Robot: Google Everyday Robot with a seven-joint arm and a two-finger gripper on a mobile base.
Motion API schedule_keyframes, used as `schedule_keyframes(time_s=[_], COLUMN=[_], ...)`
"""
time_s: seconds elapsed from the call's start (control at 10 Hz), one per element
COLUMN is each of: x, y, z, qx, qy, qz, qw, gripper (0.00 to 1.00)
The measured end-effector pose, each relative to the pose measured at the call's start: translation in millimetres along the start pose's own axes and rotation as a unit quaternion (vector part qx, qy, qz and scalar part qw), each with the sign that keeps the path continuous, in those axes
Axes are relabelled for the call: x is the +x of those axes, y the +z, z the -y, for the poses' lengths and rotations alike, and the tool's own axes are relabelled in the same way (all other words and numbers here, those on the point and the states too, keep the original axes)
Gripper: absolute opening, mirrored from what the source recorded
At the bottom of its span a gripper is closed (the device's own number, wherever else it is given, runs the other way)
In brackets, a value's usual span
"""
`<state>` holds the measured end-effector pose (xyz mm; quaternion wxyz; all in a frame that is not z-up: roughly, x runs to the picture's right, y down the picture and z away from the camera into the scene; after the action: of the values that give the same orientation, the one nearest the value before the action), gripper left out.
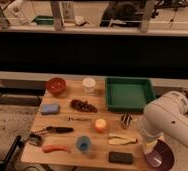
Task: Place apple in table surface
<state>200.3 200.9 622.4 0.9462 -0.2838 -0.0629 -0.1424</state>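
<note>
camera view | jaws over purple bowl (pixel 163 158) | front-right table (pixel 101 100) edge | opening unclear | apple (pixel 101 125) central

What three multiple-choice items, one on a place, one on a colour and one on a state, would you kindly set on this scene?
1. Where is the hand?
A. over the purple dish at the near corner of the table
B. over the sponge
C. beside the red bowl

2. What colour is the tray?
A. blue
B. green
C. white

3. How is the apple?
A. gripped in the hand
B. inside the tray
C. resting on the table, apart from the hand

Answers:
1 A, the end of the arm hangs above the dish.
2 B, its walls and floor are green.
3 C, it sits mid-table, well clear of the arm.
</note>
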Motion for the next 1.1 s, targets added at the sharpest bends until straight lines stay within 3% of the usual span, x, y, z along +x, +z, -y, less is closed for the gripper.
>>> schedule_keyframes(time_s=[0.3,0.8,1.1], x=[-43.3,-61.4,-97.8], y=[-3.4,11.3,24.7], z=[26.6,52.1,72.8], qx=[0.03,0.073,0.089], qy=[-0.025,-0.033,-0.059], qz=[0.023,0.049,0.059], qw=[0.999,0.9956,0.9925], gripper=[0.8,0.8,0.8])
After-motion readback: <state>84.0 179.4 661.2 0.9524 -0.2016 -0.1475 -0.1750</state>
